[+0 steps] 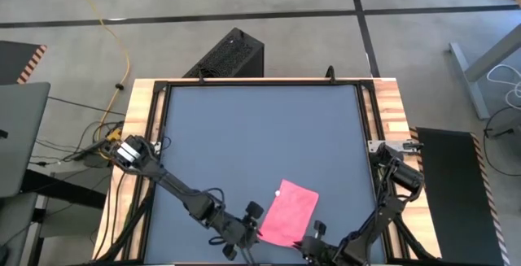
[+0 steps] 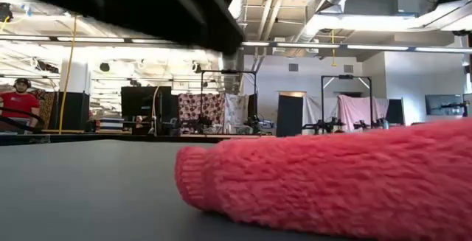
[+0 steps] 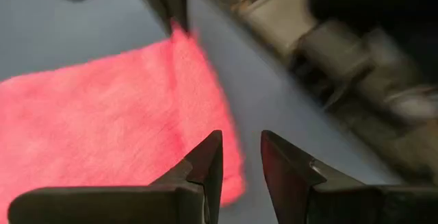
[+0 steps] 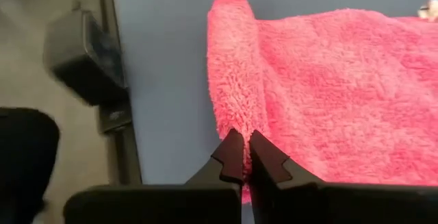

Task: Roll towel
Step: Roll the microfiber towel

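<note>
A dark grey table [image 1: 244, 128] carries a pink towel [image 1: 289, 211] near its front edge, mostly flat with one edge turned over, so rolling looks barely begun. The right gripper [image 4: 245, 157] pinches that turned edge; the left gripper [image 3: 241, 161] stands partly open at the towel's other corner, holding nothing.

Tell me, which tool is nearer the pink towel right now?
The right tool, shut at the near edge of the towel. The left tool sits open just off the towel's near left corner.
</note>
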`<state>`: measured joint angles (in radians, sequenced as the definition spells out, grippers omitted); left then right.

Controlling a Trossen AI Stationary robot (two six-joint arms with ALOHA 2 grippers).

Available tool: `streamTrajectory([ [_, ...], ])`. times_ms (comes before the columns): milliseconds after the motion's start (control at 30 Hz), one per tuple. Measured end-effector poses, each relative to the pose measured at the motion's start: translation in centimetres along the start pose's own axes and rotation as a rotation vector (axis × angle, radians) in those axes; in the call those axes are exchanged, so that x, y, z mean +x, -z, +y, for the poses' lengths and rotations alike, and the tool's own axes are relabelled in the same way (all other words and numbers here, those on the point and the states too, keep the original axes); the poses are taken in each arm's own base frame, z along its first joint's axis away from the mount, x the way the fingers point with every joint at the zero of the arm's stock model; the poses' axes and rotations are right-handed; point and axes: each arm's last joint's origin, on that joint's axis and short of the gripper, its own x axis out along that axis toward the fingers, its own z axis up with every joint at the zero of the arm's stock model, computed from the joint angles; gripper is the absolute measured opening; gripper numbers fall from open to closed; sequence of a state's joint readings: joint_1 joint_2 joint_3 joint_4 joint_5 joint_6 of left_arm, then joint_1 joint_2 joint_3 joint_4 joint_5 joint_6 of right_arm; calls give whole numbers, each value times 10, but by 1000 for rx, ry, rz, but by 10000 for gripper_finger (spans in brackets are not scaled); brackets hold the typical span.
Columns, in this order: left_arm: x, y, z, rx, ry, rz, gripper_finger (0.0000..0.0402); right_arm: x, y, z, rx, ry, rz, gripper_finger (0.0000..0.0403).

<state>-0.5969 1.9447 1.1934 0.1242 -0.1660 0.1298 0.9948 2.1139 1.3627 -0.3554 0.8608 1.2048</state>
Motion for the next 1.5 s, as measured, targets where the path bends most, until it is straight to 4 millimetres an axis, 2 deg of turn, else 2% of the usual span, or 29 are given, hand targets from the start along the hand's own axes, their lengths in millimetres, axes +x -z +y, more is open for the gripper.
streamTrajectory([
  [200, 20, 16, -13, 10, -7, 28, 116, 2, 0, -2, 19, 8, -4, 24],
  [300, 30, 27, -13, 3, -42, 48, 139, 2, -1, -1, 30, 4, -7, 24],
  [567, 32, 21, -9, 6, -79, -12, 178, 2, -1, -1, 39, 0, -7, 24],
  [1067, 33, 27, 2, -46, -127, 44, 181, 2, -2, 1, 51, -10, -8, 24],
  [1233, 34, 29, 8, -113, -95, 47, 181, 3, -2, 0, 54, -9, -8, 24],
  [1400, 34, 31, 7, -142, -47, 60, 180, 3, -1, 0, 85, -3, -5, 24],
  [1500, 34, 32, 6, -176, -31, 70, 164, 3, -2, -1, 106, -2, -5, 24],
])
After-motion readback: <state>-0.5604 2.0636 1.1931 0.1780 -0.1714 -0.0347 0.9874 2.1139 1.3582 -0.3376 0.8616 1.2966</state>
